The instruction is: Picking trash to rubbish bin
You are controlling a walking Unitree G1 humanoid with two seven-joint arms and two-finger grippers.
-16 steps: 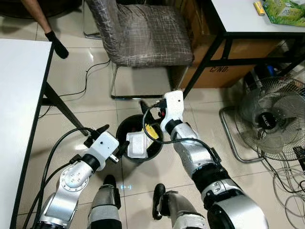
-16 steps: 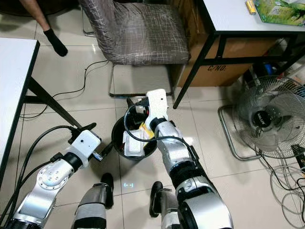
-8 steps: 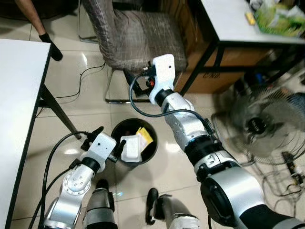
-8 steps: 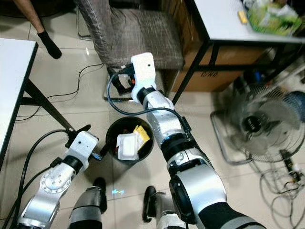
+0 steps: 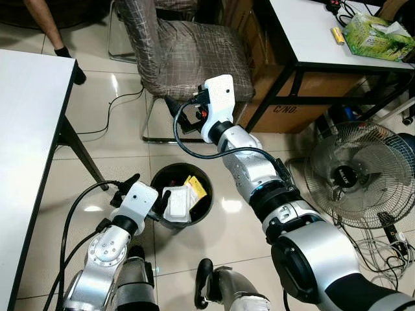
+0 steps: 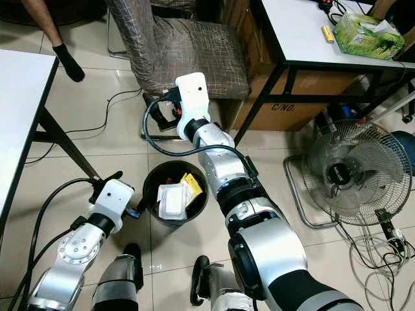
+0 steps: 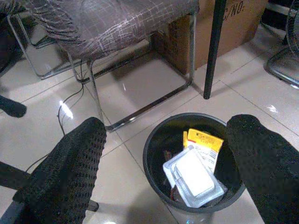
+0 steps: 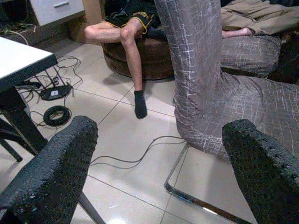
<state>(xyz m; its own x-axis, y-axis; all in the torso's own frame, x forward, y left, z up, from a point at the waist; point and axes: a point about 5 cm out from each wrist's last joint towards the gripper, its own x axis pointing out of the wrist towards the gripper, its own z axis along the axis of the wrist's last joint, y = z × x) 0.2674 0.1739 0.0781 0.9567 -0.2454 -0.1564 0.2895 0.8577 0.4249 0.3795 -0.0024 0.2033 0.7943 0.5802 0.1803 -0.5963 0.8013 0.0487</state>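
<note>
Tiled floor [image 5: 97,103], seen from the robot's head. A white surface [image 5: 26,129] runs along the robot's left; a second white surface [image 5: 311,32] at upper right carries a green tissue pack [image 5: 376,35] and a small yellow item [image 5: 336,35]. Beneath that surface stands a cardboard box [image 5: 292,113]. A chair [image 5: 188,52] draped in grey checked fabric stands ahead, and a floor fan [image 5: 353,175] with loose cables lies to the robot's right. A person's leg with a black sock [image 8: 139,103] appears beyond the chair in the right wrist view.

The black rubbish bin [image 5: 158,183] stands on the floor in front of the chair. Inside it lie the trash items: a white clamshell container [image 5: 176,202] and, touching its side, a yellow carton [image 5: 194,188].

The right arm reaches forward above the bin, its right end effector [image 8: 159,154] raised near the chair's front edge with fingers [image 8: 51,177] spread wide and nothing between them. The left end effector [image 7: 173,163] hovers low, just beside the bin on the robot's left, pointing at its opening; its fingers [image 7: 70,172] are likewise spread apart and hold nothing.
</note>
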